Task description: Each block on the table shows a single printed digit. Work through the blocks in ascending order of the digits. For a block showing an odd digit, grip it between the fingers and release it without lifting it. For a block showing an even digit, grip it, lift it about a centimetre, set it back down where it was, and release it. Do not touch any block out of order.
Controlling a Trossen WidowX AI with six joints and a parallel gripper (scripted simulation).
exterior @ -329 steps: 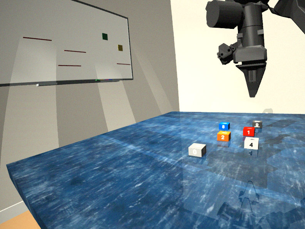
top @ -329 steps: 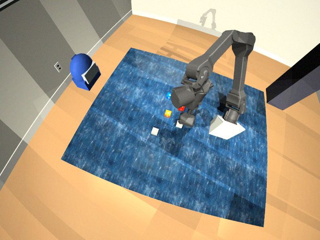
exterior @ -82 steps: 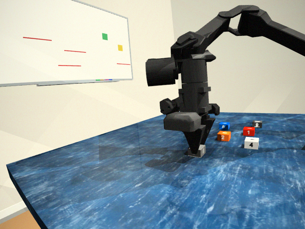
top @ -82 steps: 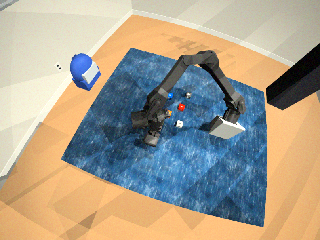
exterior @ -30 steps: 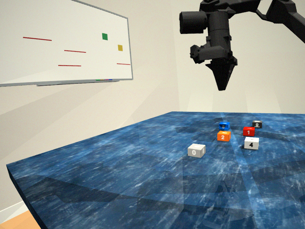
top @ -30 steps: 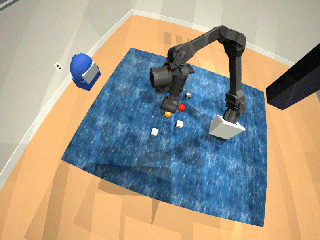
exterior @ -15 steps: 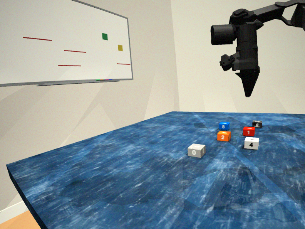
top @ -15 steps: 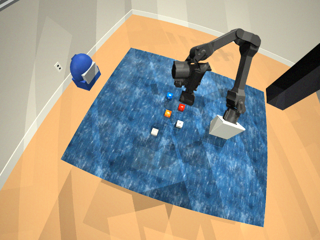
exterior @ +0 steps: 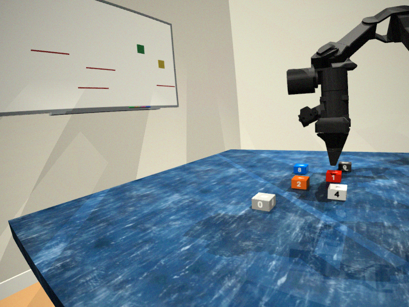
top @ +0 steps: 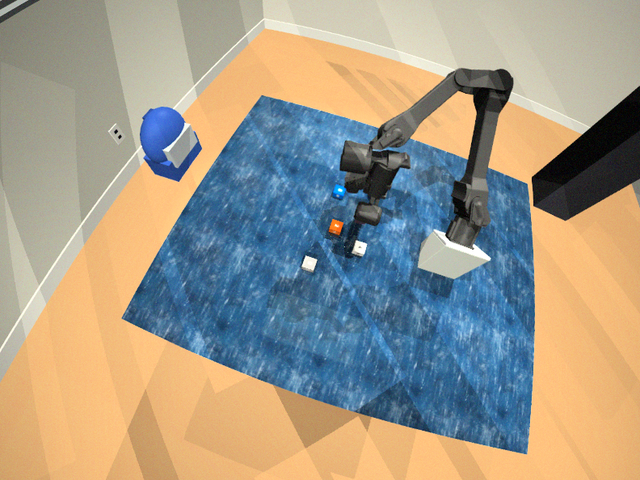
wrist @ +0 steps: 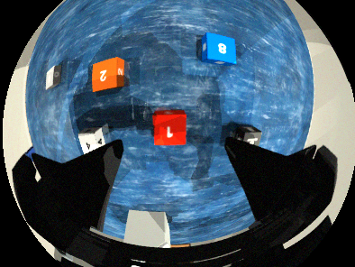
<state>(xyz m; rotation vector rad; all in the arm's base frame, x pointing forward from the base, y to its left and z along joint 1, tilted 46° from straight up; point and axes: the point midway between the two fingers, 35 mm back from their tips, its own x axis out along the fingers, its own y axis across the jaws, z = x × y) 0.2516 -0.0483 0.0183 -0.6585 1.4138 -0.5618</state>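
The gripper (top: 355,238) (exterior: 332,164) (wrist: 174,143) points straight down with its fingers spread wide and nothing between them, above the red block marked 1 (exterior: 333,176) (wrist: 169,128). That block sits on the blue-patterned table (top: 248,330) (exterior: 164,250) (wrist: 149,180), centred between the fingers in the wrist view. Near it are a white block marked 4 (top: 359,248) (exterior: 337,192) (wrist: 91,139), an orange block marked 2 (top: 335,227) (exterior: 299,182) (wrist: 107,75), a bright blue block marked 8 (top: 338,191) (exterior: 300,168) (wrist: 220,48) and a black block (exterior: 344,166) (wrist: 249,135), its digit hard to read. Farther out, apart from the rest, lies a pale grey block marked 0 (top: 309,263) (exterior: 263,201) (wrist: 53,78). The black arm (top: 428,106) (exterior: 353,34) arches back to a white base (top: 436,258) (wrist: 143,227) on the table.
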